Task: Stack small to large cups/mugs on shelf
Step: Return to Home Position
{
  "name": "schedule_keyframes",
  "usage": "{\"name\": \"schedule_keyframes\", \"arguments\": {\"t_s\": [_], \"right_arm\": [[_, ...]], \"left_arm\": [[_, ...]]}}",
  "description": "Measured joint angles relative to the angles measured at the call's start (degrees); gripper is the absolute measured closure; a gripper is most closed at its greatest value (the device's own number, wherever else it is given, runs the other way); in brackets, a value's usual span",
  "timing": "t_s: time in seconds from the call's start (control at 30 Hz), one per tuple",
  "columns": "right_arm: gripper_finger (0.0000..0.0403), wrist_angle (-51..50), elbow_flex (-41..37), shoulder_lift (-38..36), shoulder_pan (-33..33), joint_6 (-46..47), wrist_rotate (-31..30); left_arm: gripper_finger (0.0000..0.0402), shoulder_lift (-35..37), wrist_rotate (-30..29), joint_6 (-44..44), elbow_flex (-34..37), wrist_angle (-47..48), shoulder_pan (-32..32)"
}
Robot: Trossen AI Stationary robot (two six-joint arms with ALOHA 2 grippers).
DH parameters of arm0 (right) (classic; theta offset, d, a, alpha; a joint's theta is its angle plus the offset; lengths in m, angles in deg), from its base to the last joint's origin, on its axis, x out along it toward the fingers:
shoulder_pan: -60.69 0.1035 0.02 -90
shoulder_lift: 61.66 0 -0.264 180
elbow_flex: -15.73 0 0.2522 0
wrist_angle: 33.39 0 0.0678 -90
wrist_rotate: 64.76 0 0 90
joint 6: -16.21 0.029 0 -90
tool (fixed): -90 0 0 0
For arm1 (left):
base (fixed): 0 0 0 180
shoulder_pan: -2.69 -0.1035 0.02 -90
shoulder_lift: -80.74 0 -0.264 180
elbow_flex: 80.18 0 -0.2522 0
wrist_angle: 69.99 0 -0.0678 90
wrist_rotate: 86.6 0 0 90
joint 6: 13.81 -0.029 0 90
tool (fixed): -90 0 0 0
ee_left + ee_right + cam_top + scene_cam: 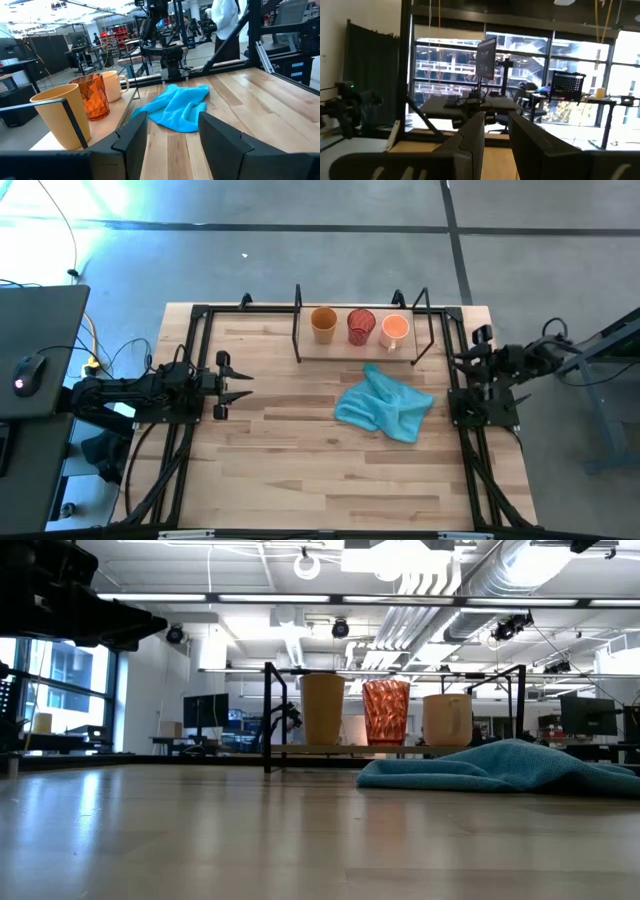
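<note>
Three cups stand upright side by side, on their bases, on the wooden board of the shelf (340, 352) at the table's far middle. They are a mustard-yellow cup (323, 323), a red patterned cup (361, 326) and a light orange mug (396, 330) with a handle. The left wrist view shows them too: yellow cup (60, 117), red cup (95, 95), mug (112, 85). My left gripper (235, 383) waits open at the table's left side, level, pointing at the cloth, with nothing between its fingers (132, 140). My right gripper (462, 360) is raised at the right edge, open with a narrow gap (496, 145), holding nothing.
A crumpled blue cloth (385, 405) lies on the table just in front of the shelf, between the two arms. Black arm frames (185, 430) run along both side edges. The shelf's thin black rods (270, 715) rise around the cups. A person in white (225, 20) stands beyond the table.
</note>
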Motion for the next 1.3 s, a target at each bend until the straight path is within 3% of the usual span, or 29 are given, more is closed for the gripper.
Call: {"name": "schedule_keyframes", "arguments": {"t_s": [0.53,0.83,1.3], "right_arm": [[0.0325,17.54,-14.07,-0.02,-1.59,4.60,3.62],[0.0325,21.05,-19.10,-0.02,-7.88,11.07,10.52],[0.0325,19.78,-19.46,-0.02,-20.55,16.52,24.11]], "left_arm": [[0.0236,0.00,-0.09,0.00,0.00,0.00,0.01],[0.0236,0.00,-0.07,-0.02,0.00,0.00,-0.01],[0.0236,-0.01,-0.07,0.00,0.00,0.00,0.01]]}}
